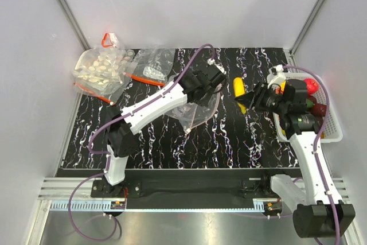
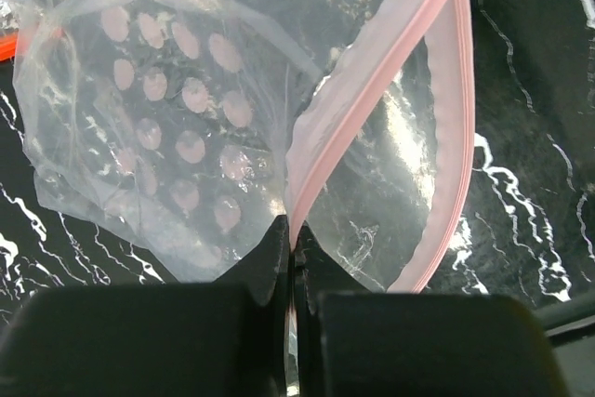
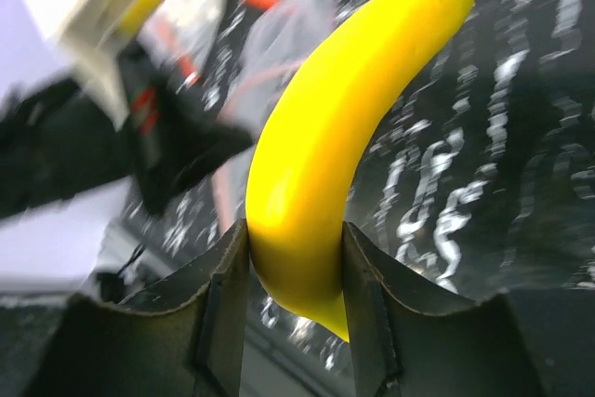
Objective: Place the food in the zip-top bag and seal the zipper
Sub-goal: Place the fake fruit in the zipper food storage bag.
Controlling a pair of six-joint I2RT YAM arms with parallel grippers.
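Note:
My left gripper (image 1: 210,82) is shut on the pink zipper (image 2: 372,90) of the clear polka-dot zip-top bag (image 2: 186,137) and holds that edge up over the black marbled table. The bag mouth gapes open, its other lip (image 2: 451,137) curving away to the right. In the top view the bag (image 1: 198,113) hangs below the gripper. My right gripper (image 1: 248,100) is shut on a yellow toy banana (image 3: 344,127), held above the table just right of the bag; the banana also shows in the top view (image 1: 238,87). More food, red (image 1: 311,86) and dark purple (image 1: 319,109), lies in the basket.
A white mesh basket (image 1: 335,136) stands at the right table edge beside my right arm. Two other clear bags lie at the back left, one with pale round pieces (image 1: 103,68) and one crumpled (image 1: 152,66). White walls close the back and sides.

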